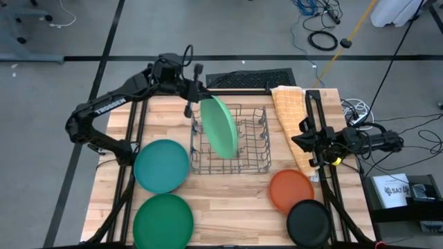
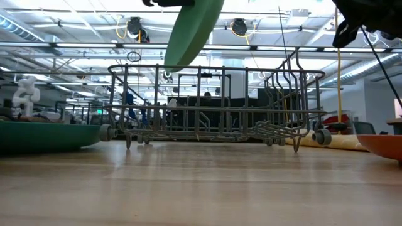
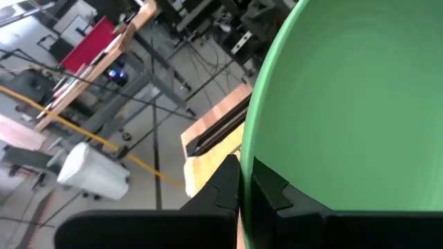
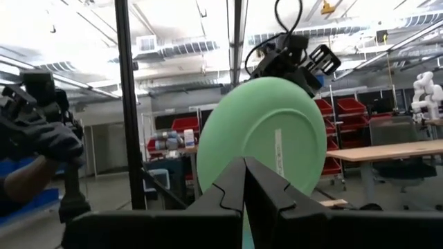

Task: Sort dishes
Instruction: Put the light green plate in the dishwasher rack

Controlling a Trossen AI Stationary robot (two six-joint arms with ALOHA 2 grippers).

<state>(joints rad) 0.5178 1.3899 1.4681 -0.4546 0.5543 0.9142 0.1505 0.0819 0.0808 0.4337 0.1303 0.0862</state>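
Observation:
My left gripper [image 1: 199,99] is over the far-left corner of the grey wire dish rack [image 1: 232,142], shut on the light green plate [image 1: 220,128]. In the low view the plate [image 2: 195,28] stands on edge and tilted, with its lower edge level with the rack's top rail [image 2: 213,68]. The teal plate [image 1: 161,166] and the dark green plate [image 1: 163,220] lie flat to the left of the rack. The orange plate [image 1: 291,190] and the black plate [image 1: 309,223] lie flat at near right. My right gripper [image 4: 243,176] is shut and touches nothing, waiting near the table's right edge [image 1: 306,140]. My left gripper pinches the light green plate's rim [image 3: 246,155] between its two fingers, one finger [image 3: 225,185] on the plate's back and one [image 3: 271,190] on its hollow face. It grips the plate's upper far edge. The plate hangs tilted below the gripper, over the rack.
A folded yellow-orange cloth [image 1: 289,114] lies right of the rack, beside my right arm. Bare wood shows in front of the rack [image 1: 228,200]. A black mat [image 1: 239,79] lies past the table's far edge.

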